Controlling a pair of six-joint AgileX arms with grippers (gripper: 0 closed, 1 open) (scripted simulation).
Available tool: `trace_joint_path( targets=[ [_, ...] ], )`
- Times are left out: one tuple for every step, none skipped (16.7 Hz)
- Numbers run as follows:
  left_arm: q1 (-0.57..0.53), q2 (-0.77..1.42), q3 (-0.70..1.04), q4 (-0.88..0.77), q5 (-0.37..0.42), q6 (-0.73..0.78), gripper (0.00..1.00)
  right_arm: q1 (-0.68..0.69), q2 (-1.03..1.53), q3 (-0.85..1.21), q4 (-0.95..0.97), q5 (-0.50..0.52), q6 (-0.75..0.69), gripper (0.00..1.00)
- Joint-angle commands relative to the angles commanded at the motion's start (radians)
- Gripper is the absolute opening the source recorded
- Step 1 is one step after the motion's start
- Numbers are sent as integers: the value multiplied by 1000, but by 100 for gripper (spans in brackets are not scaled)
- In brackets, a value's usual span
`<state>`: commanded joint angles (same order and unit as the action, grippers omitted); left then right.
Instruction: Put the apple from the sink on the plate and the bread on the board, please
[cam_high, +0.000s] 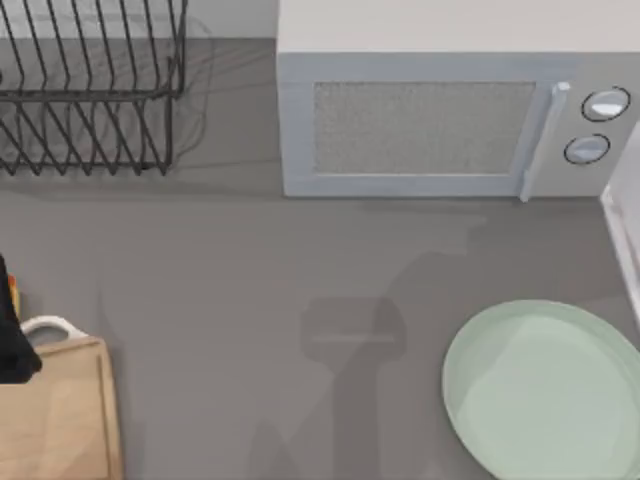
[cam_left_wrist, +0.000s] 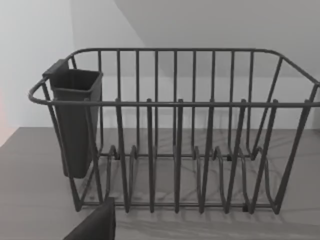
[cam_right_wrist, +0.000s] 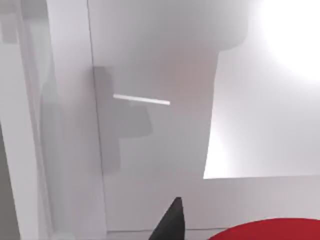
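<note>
Grey countertop (cam_high: 220, 300) is spreading across the top view, with a white microwave (cam_high: 430, 120) standing along its far edge and a dark wire dish rack (cam_high: 90, 90) sitting in the far left corner.

At the left edge of the top view, a dark part of my left arm (cam_high: 12, 335) is hanging just over the white loop handle of the board (cam_high: 55, 420), with a sliver of orange showing against it; whether that gripper is holding anything, or how wide it stands, I cannot tell. Its wrist camera is facing the rack (cam_left_wrist: 175, 135), whose black cutlery cup (cam_left_wrist: 75, 120) is hanging on one end, while one dark finger (cam_left_wrist: 95, 225) is poking in at the picture's lower edge.

In the right wrist view, one dark fingertip (cam_right_wrist: 170, 222) is sitting just beside the apple (cam_right_wrist: 270, 230), a red curve at the lower edge against pale white walls; whether the fingers are closing on it I cannot tell.

Toward the near right, the plate (cam_high: 545, 385) is lying bare on the counter, well apart from the board at the near left.
</note>
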<state>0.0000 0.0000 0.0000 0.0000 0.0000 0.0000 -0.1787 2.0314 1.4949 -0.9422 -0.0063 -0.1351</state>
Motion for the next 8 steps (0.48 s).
trace_joint_path(
  targets=[
    [0, 0, 0, 0, 0, 0, 100, 23, -25, -12, -15, 1, 28, 0],
    [0, 0, 0, 0, 0, 0, 100, 48, -52, -27, -31, 2, 58, 0],
    [0, 0, 0, 0, 0, 0, 100, 77, -80, -44, -48, 3, 92, 0],
    [0, 0, 0, 0, 0, 0, 100, 108, -109, -63, -65, 4, 127, 0],
    [0, 0, 0, 0, 0, 0, 100, 142, -139, -83, -83, 5, 164, 0],
    [0, 0, 0, 0, 0, 0, 100, 178, -168, -104, -100, 5, 202, 0],
    [0, 0, 0, 0, 0, 0, 100, 216, -198, -124, -118, 6, 241, 0],
    [0, 0, 0, 0, 0, 0, 100, 256, -228, -145, -134, 7, 280, 0]
  ],
)
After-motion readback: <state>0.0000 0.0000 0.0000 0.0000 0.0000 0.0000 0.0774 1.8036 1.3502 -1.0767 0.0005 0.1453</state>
